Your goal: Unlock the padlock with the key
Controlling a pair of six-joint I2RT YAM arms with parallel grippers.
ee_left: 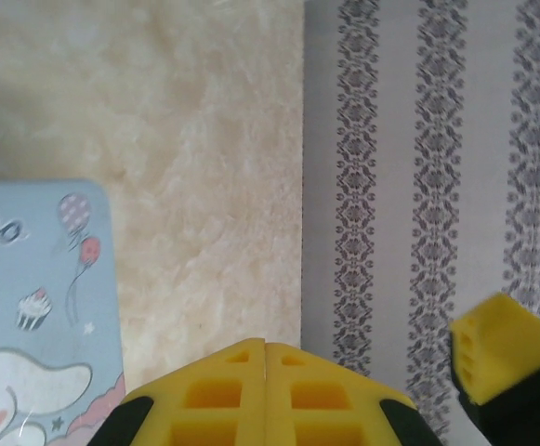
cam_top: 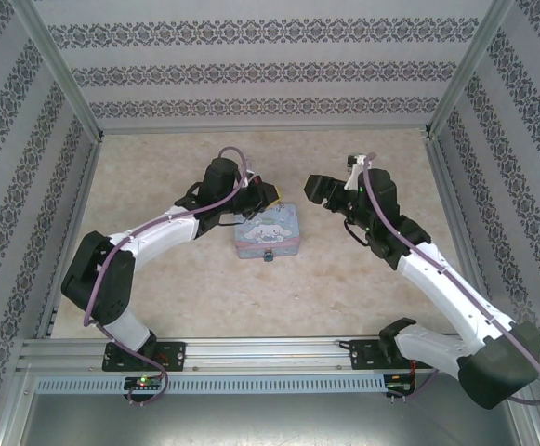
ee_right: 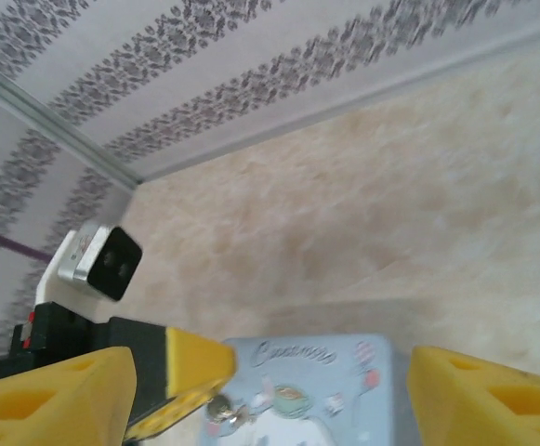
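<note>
Overhead view of a beige, marbled table (cam_top: pixel 158 288) enclosed by grey walls (cam_top: pixel 251 74) with patterned stripes. Two white and black robot arms reach in from the near edge and meet over the middle of the table.

A pale-blue tin (cam_top: pixel 268 230) with a cartoon dog on its lid sits at the centre. The padlock (cam_top: pixel 268 255) is a tiny dark shape at the middle of the tin's near side, touching it. It is too small to make out in detail.

The left gripper (cam_top: pixel 268 197) hangs over the middle of the tin's far edge, across the tin from the padlock. In its wrist view the two yellow fingers (ee_left: pixel 223 395) are pressed flat together with no gap between them. The right wrist view shows the key (ee_right: pixel 221 409) as a small greyish metal piece at the very tip of those closed fingers, seen against the far edge of the tin lid. It looks to be pinched there.

The right gripper (cam_top: pixel 312 192) is just to the right of the left one, beyond the tin's far right corner, and faces it. Its jaws stand wide apart, a yellow finger at each lower corner of its own view, and nothing lies between them. The key is near its left finger but apart from it. The padlock is on the tin's other side, well away from both grippers.
</note>
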